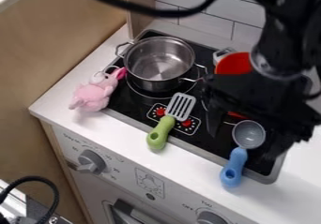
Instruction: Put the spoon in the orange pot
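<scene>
Across the black toy cooktop (pixel 132 107), we see the black two-finger gripper (pixel 244 146), jaws wide, above the blue-handled grey spoon (pixel 233 168), near the red-orange pot (pixel 233 63).

Black gripper (pixel 243 146) wide open, downward

The spoon (pixel 239 149), blue-handled with a round grey bowl, lies at the near right, its bowl over the black stove (pixel 128 107) and its handle pointing near, onto the white surface (pixel 194 172). The pot (pixel 233 63), orange-red, sits farther back on the stove, partly hidden.
</scene>
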Controlling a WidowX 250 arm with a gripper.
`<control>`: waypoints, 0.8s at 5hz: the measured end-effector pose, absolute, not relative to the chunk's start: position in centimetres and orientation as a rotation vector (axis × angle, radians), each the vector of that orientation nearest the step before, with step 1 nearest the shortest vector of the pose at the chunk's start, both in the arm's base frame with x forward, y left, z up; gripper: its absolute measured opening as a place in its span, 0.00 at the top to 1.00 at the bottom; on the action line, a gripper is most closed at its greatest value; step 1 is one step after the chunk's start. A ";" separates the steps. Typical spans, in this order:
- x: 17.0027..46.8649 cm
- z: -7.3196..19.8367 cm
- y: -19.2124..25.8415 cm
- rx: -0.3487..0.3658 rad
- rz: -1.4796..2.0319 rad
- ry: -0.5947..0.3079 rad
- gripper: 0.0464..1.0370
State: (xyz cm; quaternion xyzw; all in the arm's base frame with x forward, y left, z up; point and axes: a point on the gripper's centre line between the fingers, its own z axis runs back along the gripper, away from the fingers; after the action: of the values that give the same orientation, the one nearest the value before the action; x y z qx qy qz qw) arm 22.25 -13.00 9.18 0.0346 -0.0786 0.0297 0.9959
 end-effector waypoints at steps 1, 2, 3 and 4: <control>21.7 7.5 -13.9 0.077 0.062 -0.169 0.04; 21.6 6.5 -14.4 0.084 0.062 -0.201 0.04; 22.0 5.5 -14.2 0.100 0.067 -0.220 0.04; 22.1 5.0 -13.9 0.107 0.053 -0.245 0.04</control>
State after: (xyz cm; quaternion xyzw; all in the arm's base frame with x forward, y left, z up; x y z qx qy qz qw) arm 22.15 -13.90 5.05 0.0534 -0.1222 0.0266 0.9907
